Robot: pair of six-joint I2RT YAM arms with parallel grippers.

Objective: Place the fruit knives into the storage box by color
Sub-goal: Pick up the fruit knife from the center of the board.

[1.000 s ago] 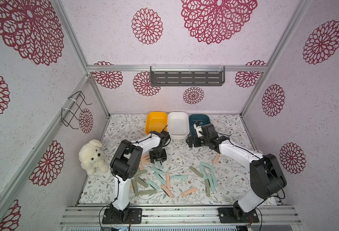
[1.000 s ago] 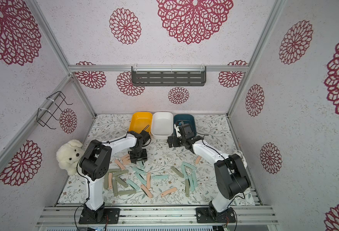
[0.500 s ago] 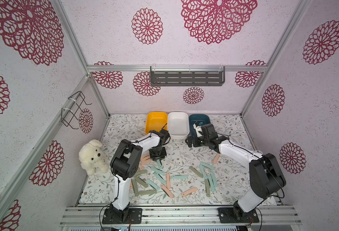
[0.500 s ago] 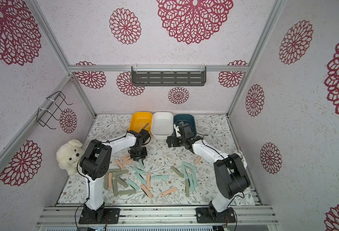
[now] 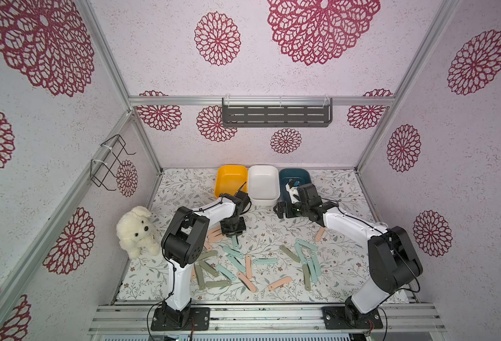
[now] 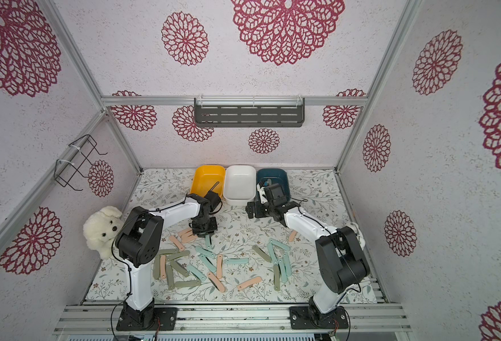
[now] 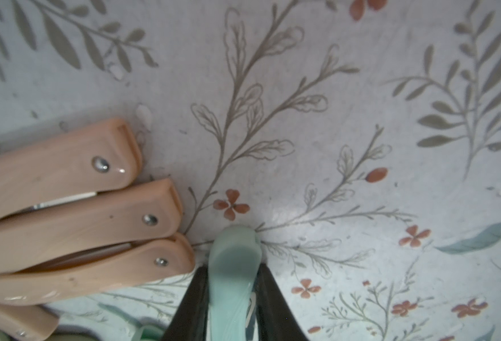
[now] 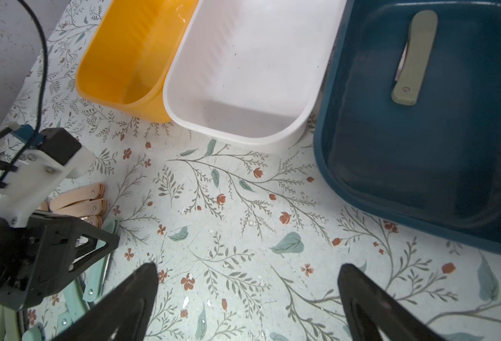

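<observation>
Found left end effector (image 7: 232, 274) pinched narrow on one end of a mint-teal fruit knife (image 7: 234, 251), down at the desk (image 7: 361, 88), just beside three peach knives (image 7: 81, 212); judged an end grip chosen to clear those neighbours. Found right end effector (image 8: 247, 267) wide and empty, near the blue box (image 8: 420, 177) holding one olive knife (image 8: 414, 59), presumably awaiting its turn. Noted remaining knives (image 5: 265, 261) scattered on desk. Against a second earlier, recorded closure of left jaws from partly open, no change at right.
</observation>
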